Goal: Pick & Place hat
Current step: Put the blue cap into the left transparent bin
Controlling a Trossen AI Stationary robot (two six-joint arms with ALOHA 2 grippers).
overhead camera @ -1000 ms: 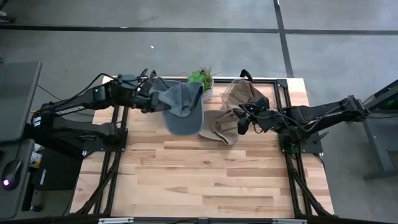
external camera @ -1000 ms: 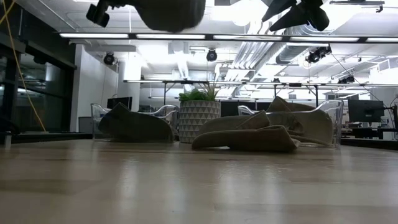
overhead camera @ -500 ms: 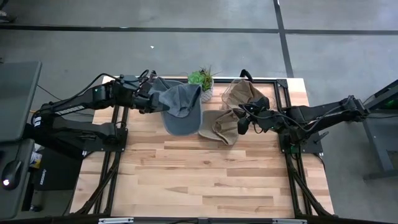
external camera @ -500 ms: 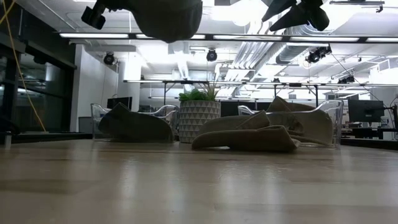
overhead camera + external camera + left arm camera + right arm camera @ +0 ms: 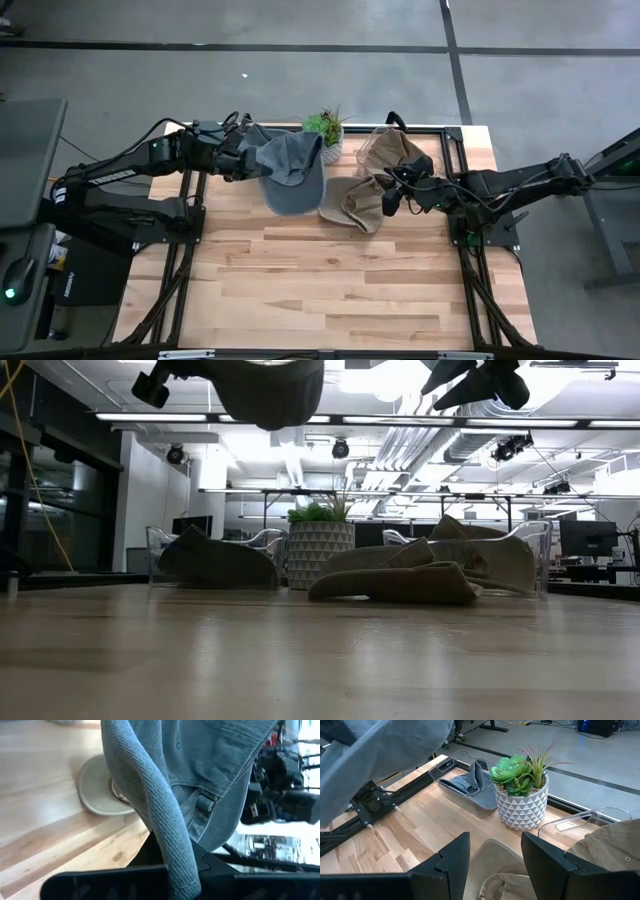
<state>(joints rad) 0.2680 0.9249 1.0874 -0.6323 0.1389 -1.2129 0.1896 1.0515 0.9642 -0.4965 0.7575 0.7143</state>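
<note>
A bare wooden table [image 5: 330, 280] fills the near half of the scene. Farther back sits a small potted plant [image 5: 326, 128] in a white patterned pot, the landmark here.

Just in front of the plant and a little to its left, a blue-grey hat [image 5: 292, 172] hangs in the air, well clear of the table. The left gripper [image 5: 243, 160] is clamped tight on the hat's rear edge, with the cloth folded between the fingers. In front of the plant and to its right, a tan hat [image 5: 352, 203] lies flat on the wood. The right gripper [image 5: 392, 198] hovers high above that tan hat, its fingers spread apart and holding nothing.

Level with the plant, a clear tray [image 5: 465, 795] on its left holds another blue hat, and a clear tray [image 5: 375, 150] on its right holds tan ones.

To finish well, the left arm probably should carry the hat over its landing spot, lower it until the brim rests flat, then release, keeping clear of the plant and the tan hat.
</note>
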